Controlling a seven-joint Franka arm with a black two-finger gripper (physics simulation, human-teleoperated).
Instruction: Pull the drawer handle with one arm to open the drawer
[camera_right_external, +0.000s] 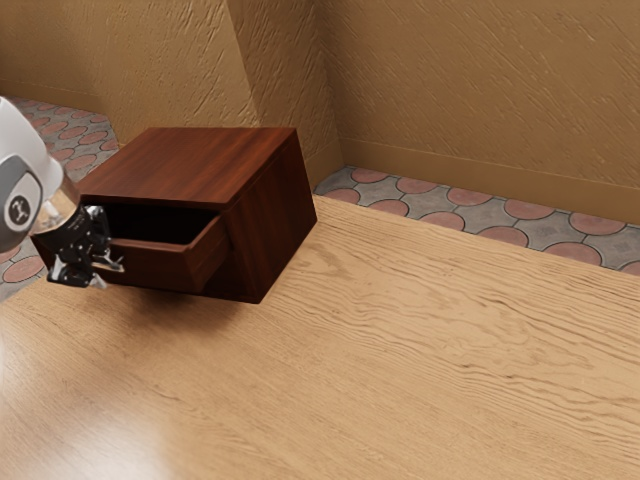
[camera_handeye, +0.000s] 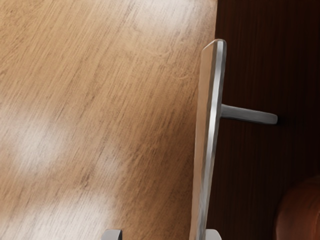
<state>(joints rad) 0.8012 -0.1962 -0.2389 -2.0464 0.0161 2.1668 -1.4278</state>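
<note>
The big desk (camera_right_external: 420, 350) is stretching wide toward the exterior view's right. The dark cabinet (camera_right_external: 200, 165) is sitting by its far edge, its drawer (camera_right_external: 165, 262) sticking partly out, dark inside. The fingers (camera_handeye: 112, 235) are standing wide, the silver handle (camera_handeye: 210, 130) between them, against one.

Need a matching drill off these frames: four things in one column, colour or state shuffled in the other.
Things:
1. drawer
2. handle
3. table
4. floor

Colour or state:
A. reddish and grey tiles
B. partly pulled out of the dark cabinet
C. light wood grain
D. silver metal bar

Pairs: 1-B, 2-D, 3-C, 4-A
</note>
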